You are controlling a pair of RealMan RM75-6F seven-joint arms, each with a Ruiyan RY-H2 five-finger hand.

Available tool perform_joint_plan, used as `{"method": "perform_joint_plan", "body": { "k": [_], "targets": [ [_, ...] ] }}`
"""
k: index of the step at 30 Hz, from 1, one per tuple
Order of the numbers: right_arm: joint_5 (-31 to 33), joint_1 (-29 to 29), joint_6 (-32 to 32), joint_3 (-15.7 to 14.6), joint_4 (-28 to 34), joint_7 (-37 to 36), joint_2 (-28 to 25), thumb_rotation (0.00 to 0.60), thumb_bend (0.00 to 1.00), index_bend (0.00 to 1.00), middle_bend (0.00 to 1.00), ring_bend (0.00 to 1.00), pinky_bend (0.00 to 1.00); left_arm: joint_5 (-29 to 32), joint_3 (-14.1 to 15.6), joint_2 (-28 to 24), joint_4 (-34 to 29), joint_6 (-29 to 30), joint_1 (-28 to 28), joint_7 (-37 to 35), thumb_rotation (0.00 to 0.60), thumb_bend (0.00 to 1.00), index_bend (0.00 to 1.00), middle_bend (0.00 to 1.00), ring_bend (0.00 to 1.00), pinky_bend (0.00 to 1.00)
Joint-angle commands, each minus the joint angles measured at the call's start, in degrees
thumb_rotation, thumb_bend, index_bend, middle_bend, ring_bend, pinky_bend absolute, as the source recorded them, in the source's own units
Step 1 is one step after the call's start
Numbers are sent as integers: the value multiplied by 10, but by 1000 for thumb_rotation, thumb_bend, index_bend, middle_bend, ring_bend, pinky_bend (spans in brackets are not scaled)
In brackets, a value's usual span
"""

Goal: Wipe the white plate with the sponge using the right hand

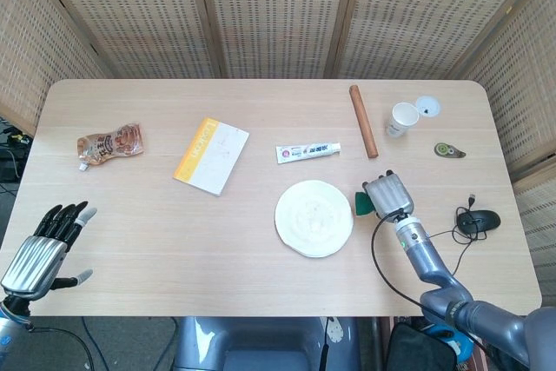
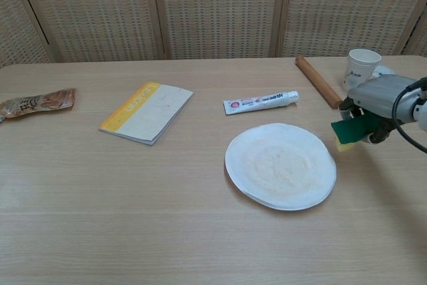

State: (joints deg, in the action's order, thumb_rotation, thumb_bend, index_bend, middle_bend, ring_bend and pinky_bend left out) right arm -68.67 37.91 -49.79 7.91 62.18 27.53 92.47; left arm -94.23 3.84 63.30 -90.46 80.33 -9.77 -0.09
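Green-and-yellow soft foam sponge (image 2: 349,131): judged light, compressible, grippy; best held across short sides, scrub face down. Right hand (image 1: 388,195) grips it, low over pale wooden worktop (image 1: 174,232), just right of plate, apart from rim. Round white flat plate (image 1: 314,218): judged rigid, breakable, may slide under push; faint dull smear across centre. Left hand (image 1: 42,245) holds nothing, fingers spread, at near-left worktop edge.
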Motion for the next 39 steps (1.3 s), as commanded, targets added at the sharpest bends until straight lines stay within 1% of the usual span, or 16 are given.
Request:
{"method": "perform_joint_plan", "body": {
  "k": [1,2,4,6,8,9,12,15,17,20,23,24,26,30,32,39],
  "targets": [
    [11,-1,8,-3,-21,-3,20,600,365,512,561,464,322,0,0,-1,0,1,0,-2,600,0,0,0,0,0],
    [13,0,8,-2,-26,-3,24,600,365,511,546,454,322,1,-1,-2,0,1,0,-4,600,0,0,0,0,0],
    [17,1,8,-2,-34,2,32,600,362,475,453,385,292,1,-1,-3,0,1,1,-6,600,0,0,0,0,0],
    [30,2,15,-2,-37,19,35,600,311,309,223,166,160,2,-2,-3,1,1,0,-8,600,0,0,0,0,0],
    [60,4,27,4,-30,43,34,600,221,138,56,23,46,4,-2,-3,2,0,0,-10,600,0,0,0,0,0],
    [74,5,31,7,-24,53,33,600,180,66,11,0,13,4,-2,-4,2,-1,0,-11,600,0,0,0,0,0],
    [99,4,22,15,6,72,22,600,161,0,0,0,0,4,-2,-5,2,0,0,-14,600,0,0,0,0,0],
    [97,-3,-6,20,61,75,-5,600,159,0,0,0,0,4,-3,-7,2,4,1,-17,600,0,0,0,0,0],
    [93,-11,-28,24,113,71,-35,600,159,0,0,0,0,3,-4,-8,1,7,2,-19,600,0,0,0,0,0],
    [69,-27,-63,25,183,54,-82,600,158,0,0,0,0,1,-4,-9,1,13,5,-21,600,0,0,0,0,0],
    [18,-48,-106,19,223,17,-120,600,79,0,0,0,0,-1,-5,-10,1,20,7,-24,600,0,0,0,0,0],
    [2,-54,-119,16,228,3,-127,600,36,0,0,0,0,-1,-5,-10,2,22,8,-25,600,0,0,0,0,0],
    [-42,-71,-152,8,231,-39,-142,600,7,0,0,0,0,-2,-6,-10,3,26,9,-28,600,0,0,0,0,0],
    [-107,-103,-215,-10,211,-118,-157,600,0,0,0,0,0,-2,-8,-10,5,33,12,-34,600,0,0,0,0,0],
    [-142,-130,-259,-28,190,-172,-162,600,0,0,0,0,0,-1,-9,-10,7,36,14,-36,600,0,0,0,0,0],
    [-194,-210,-366,-72,124,-287,-153,600,0,0,0,0,0,-4,-7,-6,9,52,24,-33,600,0,0,0,0,0]
  ]
}}
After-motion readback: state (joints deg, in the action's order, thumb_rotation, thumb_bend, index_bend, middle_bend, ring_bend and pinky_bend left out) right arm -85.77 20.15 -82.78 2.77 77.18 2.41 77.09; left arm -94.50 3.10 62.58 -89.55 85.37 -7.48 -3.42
